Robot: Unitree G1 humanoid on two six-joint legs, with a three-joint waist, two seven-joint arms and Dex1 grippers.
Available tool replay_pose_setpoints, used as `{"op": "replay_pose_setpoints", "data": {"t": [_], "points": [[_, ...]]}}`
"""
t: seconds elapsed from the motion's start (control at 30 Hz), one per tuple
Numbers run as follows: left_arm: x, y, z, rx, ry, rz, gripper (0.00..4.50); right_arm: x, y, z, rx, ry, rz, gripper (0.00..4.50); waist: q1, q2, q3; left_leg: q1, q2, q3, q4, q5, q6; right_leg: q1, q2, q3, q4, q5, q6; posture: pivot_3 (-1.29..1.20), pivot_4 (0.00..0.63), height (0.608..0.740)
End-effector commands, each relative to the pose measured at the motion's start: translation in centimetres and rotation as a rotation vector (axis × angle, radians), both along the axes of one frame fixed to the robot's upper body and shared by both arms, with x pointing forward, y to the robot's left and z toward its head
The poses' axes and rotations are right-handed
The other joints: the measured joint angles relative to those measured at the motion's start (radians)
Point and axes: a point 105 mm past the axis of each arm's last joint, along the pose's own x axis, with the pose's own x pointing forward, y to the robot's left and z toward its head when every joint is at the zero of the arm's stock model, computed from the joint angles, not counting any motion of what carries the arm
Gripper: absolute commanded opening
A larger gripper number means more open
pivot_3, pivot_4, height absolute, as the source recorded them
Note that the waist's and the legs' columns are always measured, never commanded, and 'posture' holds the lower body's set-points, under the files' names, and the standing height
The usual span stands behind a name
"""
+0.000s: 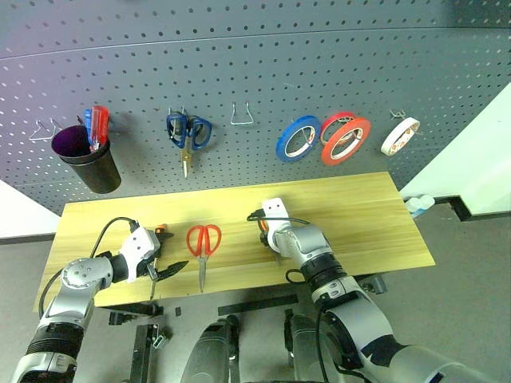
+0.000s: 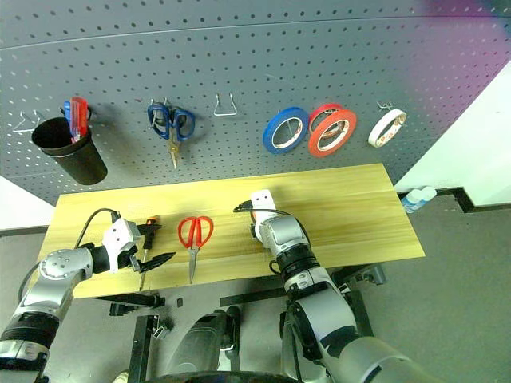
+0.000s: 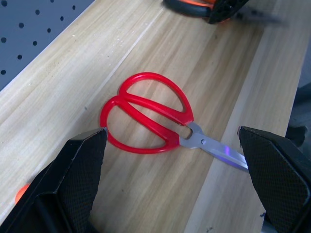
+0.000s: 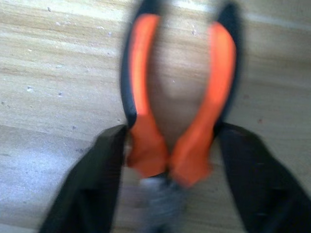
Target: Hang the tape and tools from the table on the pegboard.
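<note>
Pliers [image 4: 177, 131] lie flat on the tabletop [image 1: 367, 215], near its middle, and our right end effector [image 4: 170, 160] has its two black fingers [image 4: 92, 184] set on either side of the orange-and-black handles where they narrow toward the metal head. The fingers touch or nearly touch the handles, but we cannot tell whether they are clamped yet. We judge this low spot was chosen so the handle loop stays free to slip over a hook on the pegboard [image 1: 255, 72]. Their long axis runs away from the wrist camera, handles leading and head nearest the fingers.

Our left end effector [image 1: 160, 267] hovers with fingers wide apart and empty, just beside the red-handled scissors [image 1: 203, 243], probably lined up for them next. The scissors lie closed near the front left of the tabletop, long axis front to back, handles toward the pegboard and blades toward the front edge. The screwdriver [image 2: 146, 247] lies just left of them, partly hidden. The whitish tape [image 1: 400, 136] already hangs at the right end of the pegboard, and one bare hook [image 1: 242, 116] stands above the pliers
</note>
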Motion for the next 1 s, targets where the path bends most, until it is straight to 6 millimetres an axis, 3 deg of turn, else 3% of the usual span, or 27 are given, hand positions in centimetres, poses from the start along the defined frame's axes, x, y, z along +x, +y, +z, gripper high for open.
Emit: {"op": "replay_pose_setpoints", "data": {"t": [0.03, 0.3, 0.6, 0.73, 1.0], "points": [[0.0, 0.4, 0.7, -0.009, -0.031, 0.015, 4.50, -1.7, 4.5, 0.3, 0.075, 0.052, 0.077, 2.08, 0.000, 0.000, 0.000, 0.000, 0.000, 0.000, 0.000, 0.000, 0.000, 0.000, 0.000, 0.000, 0.000, 0.000, 0.000, -0.05, 0.261, 0.727], [0.2, 0.4, 0.8, -0.011, -0.035, 0.018, 4.50, -1.5, 4.3, 0.8, 0.068, 0.029, 0.087, 2.08, 0.000, 0.000, 0.000, 0.000, 0.000, 0.000, -0.004, 0.000, 0.000, -0.001, 0.000, 0.000, -0.002, 0.000, 0.000, -0.05, 0.262, 0.727], [0.3, 0.5, 0.7, -0.019, -0.038, 0.021, 4.50, -1.9, 3.2, 6.8, 0.135, -0.147, 0.296, 2.08, 0.000, 0.000, 0.001, -0.008, 0.000, 0.002, -0.007, 0.000, 0.000, -0.007, -0.001, -0.001, -0.001, 0.000, 0.000, -0.09, 0.265, 0.727], [0.7, -0.7, 2.3, -0.113, -0.083, 0.003, 4.50, -3.0, 3.0, 10.5, 0.198, -0.225, 0.429, 2.08, 0.001, 0.000, 0.001, -0.011, -0.002, 0.002, -0.005, 0.000, 0.000, -0.008, -0.004, -0.003, -0.002, 0.000, 0.000, -0.10, 0.254, 0.727], [0.9, -2.4, 7.9, -0.273, -0.230, -0.039, 4.50, -5.5, 1.1, 17.0, 0.312, -0.414, 0.577, 2.08, -0.002, -0.001, 0.001, -0.018, -0.002, 0.002, -0.005, 0.001, -0.001, -0.015, -0.004, -0.004, -0.001, 0.000, 0.000, -0.11, 0.224, 0.727]]}}
